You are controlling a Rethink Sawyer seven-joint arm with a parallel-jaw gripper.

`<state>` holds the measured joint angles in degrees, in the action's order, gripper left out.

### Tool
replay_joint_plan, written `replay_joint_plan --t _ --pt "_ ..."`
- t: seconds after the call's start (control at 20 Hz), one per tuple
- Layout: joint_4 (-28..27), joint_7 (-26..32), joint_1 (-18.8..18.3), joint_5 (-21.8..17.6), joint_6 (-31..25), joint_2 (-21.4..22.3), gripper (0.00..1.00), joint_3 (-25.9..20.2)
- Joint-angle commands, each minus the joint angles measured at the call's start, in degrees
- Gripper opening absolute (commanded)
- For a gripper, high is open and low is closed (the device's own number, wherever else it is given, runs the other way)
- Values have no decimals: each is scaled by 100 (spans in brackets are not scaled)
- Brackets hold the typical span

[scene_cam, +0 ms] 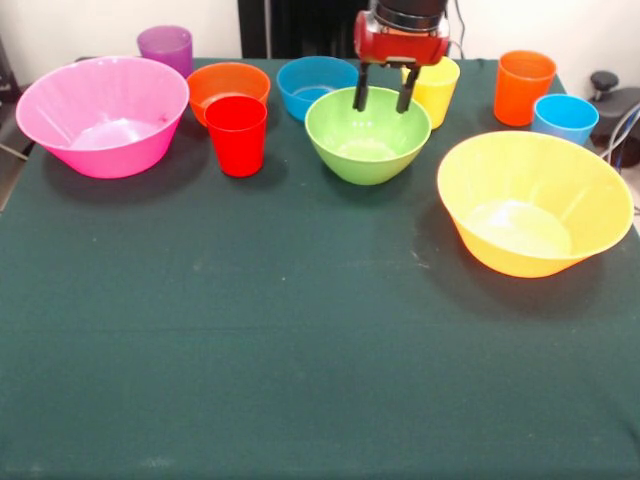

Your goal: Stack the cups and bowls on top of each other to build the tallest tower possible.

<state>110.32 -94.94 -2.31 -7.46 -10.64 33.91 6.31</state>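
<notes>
In the front view, my gripper (382,100) hangs open and empty just above the far rim of the lime green bowl (367,140). The yellow cup (435,92) stands right behind it. The red cup (237,135) stands left of the green bowl, in front of the small orange bowl (228,88). The small blue bowl (316,85) is behind the green bowl. The large pink bowl (103,115) sits far left with the purple cup (166,48) behind it. The large yellow-orange bowl (533,205) sits right. The orange cup (523,87) and light blue cup (564,119) stand at the back right. Nothing is stacked.
The dark green tablecloth (250,350) covers the table. All cups and bowls stand upright along its far half. A black object (610,95) sits beyond the table's right edge.
</notes>
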Motion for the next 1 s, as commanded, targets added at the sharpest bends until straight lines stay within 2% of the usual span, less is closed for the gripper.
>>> replay_joint_plan --t 0.05,0.55,1.0 --pt "-633 -740 77 247 -606 -400 100 -421" --pt "-1126 -831 392 419 -1019 -621 100 -255" --pt "-1288 -1073 809 674 -1176 -684 100 -39"
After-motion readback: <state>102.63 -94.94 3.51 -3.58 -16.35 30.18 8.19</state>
